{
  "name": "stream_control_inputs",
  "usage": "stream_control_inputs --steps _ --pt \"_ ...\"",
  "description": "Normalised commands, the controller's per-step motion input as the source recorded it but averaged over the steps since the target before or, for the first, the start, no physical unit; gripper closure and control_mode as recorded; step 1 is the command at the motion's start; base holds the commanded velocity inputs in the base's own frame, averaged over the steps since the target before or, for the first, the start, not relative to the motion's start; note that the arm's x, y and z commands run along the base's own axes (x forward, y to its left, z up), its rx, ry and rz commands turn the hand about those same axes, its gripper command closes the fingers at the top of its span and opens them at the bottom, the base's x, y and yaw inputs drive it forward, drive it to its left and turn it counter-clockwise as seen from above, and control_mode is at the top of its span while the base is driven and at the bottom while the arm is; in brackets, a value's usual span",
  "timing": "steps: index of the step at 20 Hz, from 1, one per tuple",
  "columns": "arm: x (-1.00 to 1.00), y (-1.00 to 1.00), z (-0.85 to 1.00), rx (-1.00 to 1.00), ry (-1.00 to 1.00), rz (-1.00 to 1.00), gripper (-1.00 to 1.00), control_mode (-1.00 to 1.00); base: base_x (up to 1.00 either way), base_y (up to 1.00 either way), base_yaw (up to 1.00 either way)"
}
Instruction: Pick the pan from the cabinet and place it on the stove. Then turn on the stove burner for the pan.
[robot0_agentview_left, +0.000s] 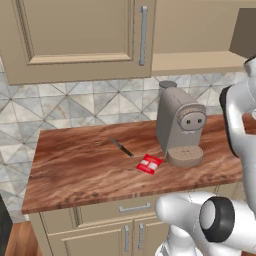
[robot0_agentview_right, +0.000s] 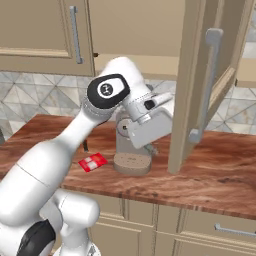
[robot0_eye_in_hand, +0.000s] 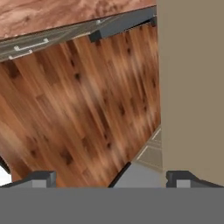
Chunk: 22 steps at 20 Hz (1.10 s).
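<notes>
Wide-spread claw (robot0_eye_in_hand: 111, 177) faces wood floor; the right base view shows the cabinet (robot0_agentview_right: 200, 85) door swung open.

The cabinet (robot0_agentview_left: 75, 40) is beige with a silver bar handle (robot0_agentview_left: 143, 35), and its open door (robot0_agentview_right: 192, 85) is the same beige. The counter (robot0_agentview_left: 80, 170) is reddish-brown with streaky wood grain. The wall tiles (robot0_agentview_left: 65, 107) are pale grey in a triangle pattern. The coffee machine (robot0_agentview_left: 179, 125) is taupe grey. The small packet (robot0_agentview_left: 149, 164) is red and white. The floor (robot0_eye_in_hand: 78, 109) is warm brown wood.
</notes>
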Motion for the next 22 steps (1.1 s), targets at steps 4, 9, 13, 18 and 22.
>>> stream_control_inputs --steps 4,9,13,18,22 --pt "0.09 -0.63 -0.03 0.00 0.14 -0.09 -1.00 -1.00 0.00 0.00 0.00" --pt "0.25 -0.69 0.00 0.00 0.16 -0.04 -1.00 -1.00 0.00 0.00 0.00" --pt "0.01 -0.61 0.00 0.00 0.04 0.00 -1.00 -1.00 0.00 0.00 0.00" --pt "-0.46 0.16 0.00 -0.01 -0.16 0.06 -1.00 -1.00 0.00 0.00 0.00" --pt "-0.33 0.86 0.00 -0.03 -0.21 0.05 -1.00 -1.00 0.00 0.00 0.00"
